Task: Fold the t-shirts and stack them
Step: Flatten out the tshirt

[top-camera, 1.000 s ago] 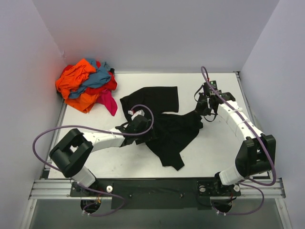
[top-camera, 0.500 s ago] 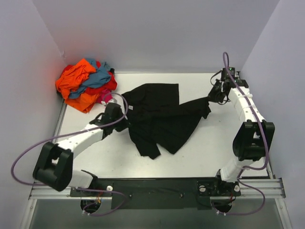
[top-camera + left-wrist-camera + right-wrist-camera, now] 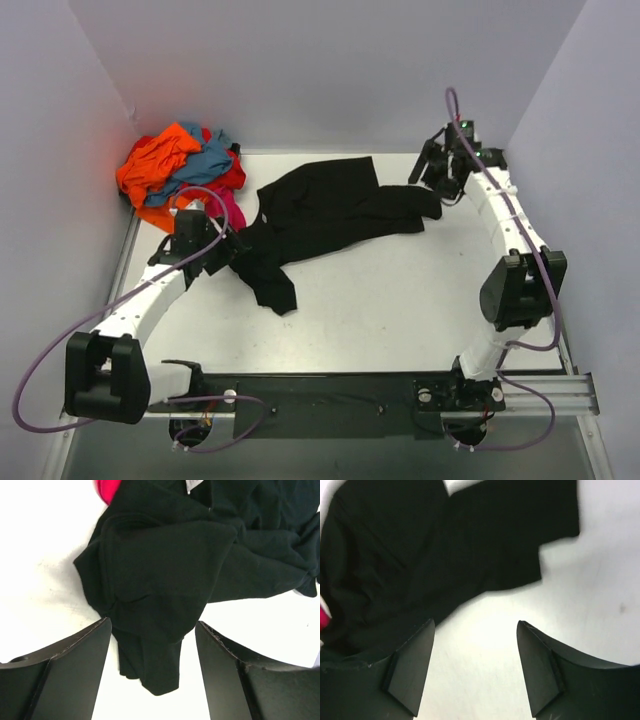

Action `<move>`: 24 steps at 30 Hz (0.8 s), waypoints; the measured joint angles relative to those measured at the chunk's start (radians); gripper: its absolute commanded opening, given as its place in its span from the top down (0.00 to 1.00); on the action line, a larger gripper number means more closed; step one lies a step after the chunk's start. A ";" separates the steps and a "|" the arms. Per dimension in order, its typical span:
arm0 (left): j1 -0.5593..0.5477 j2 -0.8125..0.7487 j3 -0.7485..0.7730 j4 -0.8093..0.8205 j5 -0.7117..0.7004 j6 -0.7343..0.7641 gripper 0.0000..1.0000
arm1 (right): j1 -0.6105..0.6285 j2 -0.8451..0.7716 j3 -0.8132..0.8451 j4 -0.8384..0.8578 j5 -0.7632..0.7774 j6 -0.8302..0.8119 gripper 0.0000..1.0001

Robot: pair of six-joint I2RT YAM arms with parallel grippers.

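A black t-shirt (image 3: 330, 210) lies crumpled and stretched out across the back half of the white table (image 3: 400, 310), one end trailing toward the front left. My left gripper (image 3: 226, 250) stands open over that left end. In the left wrist view the black cloth (image 3: 160, 570) lies on the table between and beyond the wide-apart jaws of the left gripper (image 3: 152, 630). My right gripper (image 3: 428, 178) hovers open just past the shirt's right end. In the right wrist view only bare table shows between the jaws of the right gripper (image 3: 475, 630), and the shirt (image 3: 420, 550) lies beyond the fingertips.
A heap of orange, blue, red and pink t-shirts (image 3: 180, 175) sits in the back left corner, and a pink edge (image 3: 107, 487) shows next to the black shirt. Grey walls close in the back and both sides.
Both grippers have let go of the black shirt and opened. The shirt now lies pulled out longer and further back. The left arm has swung left; the right gripper has backed off slightly.
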 measured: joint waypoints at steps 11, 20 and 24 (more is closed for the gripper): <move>-0.297 -0.235 -0.106 -0.119 -0.086 -0.040 0.34 | 0.158 -0.328 -0.707 0.121 0.052 0.053 0.50; -0.489 -0.220 -0.269 -0.116 -0.198 -0.261 0.34 | 0.147 -0.495 -0.880 0.280 0.083 0.080 0.51; -0.512 -0.159 -0.298 -0.072 -0.215 -0.327 0.35 | 0.146 -0.524 -0.901 0.320 0.083 0.093 0.52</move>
